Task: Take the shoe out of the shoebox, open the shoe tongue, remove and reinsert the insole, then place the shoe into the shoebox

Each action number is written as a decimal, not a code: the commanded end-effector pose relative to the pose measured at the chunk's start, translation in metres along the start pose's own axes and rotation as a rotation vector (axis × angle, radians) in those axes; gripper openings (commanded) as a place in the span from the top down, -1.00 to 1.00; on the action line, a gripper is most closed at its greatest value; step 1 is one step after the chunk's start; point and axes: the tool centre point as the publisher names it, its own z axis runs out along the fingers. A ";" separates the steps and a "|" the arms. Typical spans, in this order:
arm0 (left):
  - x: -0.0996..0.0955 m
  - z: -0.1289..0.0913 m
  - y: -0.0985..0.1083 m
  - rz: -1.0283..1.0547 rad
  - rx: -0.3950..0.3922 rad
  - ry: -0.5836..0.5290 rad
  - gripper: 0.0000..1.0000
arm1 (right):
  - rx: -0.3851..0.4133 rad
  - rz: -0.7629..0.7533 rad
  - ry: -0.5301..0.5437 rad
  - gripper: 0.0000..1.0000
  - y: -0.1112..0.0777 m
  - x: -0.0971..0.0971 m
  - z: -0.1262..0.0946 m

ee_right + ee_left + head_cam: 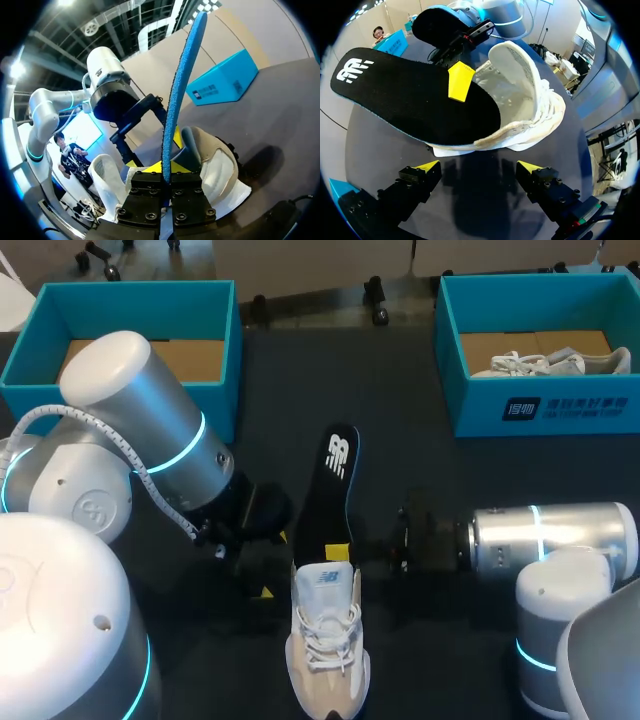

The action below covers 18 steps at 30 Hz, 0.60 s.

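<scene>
The right gripper (167, 172) clamped the black insole (182, 75), whose length ran across the way it pointed, one end inside the white sneaker (215, 165); the left gripper (479, 167) gaped empty just short of the sneaker.

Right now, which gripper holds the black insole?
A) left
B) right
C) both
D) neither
B: the right gripper is shut on the insole, gripping its edge, while the left gripper stands open, short of the shoe.
</scene>
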 end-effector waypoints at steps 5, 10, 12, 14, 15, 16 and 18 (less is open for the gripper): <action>0.001 0.000 0.001 0.000 0.002 -0.002 -1.00 | 0.010 0.017 0.008 1.00 -0.014 -0.002 0.009; 0.001 0.000 0.001 0.000 0.002 -0.002 -1.00 | 0.012 0.021 0.010 1.00 -0.018 0.002 0.007; 0.001 0.000 0.001 0.000 0.002 -0.002 -1.00 | 0.014 0.020 0.008 1.00 -0.017 0.004 0.006; 0.001 0.000 0.001 0.000 0.002 -0.002 -1.00 | 0.017 0.007 0.010 1.00 -0.015 0.006 0.006; 0.001 0.000 0.001 0.000 0.002 -0.002 -1.00 | 0.020 0.003 0.009 1.00 -0.014 0.007 0.007; 0.001 0.000 0.001 0.000 0.002 -0.002 -1.00 | 0.020 -0.003 0.011 1.00 -0.013 0.007 0.007; 0.001 0.000 0.001 0.000 0.002 -0.002 -1.00 | 0.022 -0.007 0.012 1.00 -0.011 0.008 0.007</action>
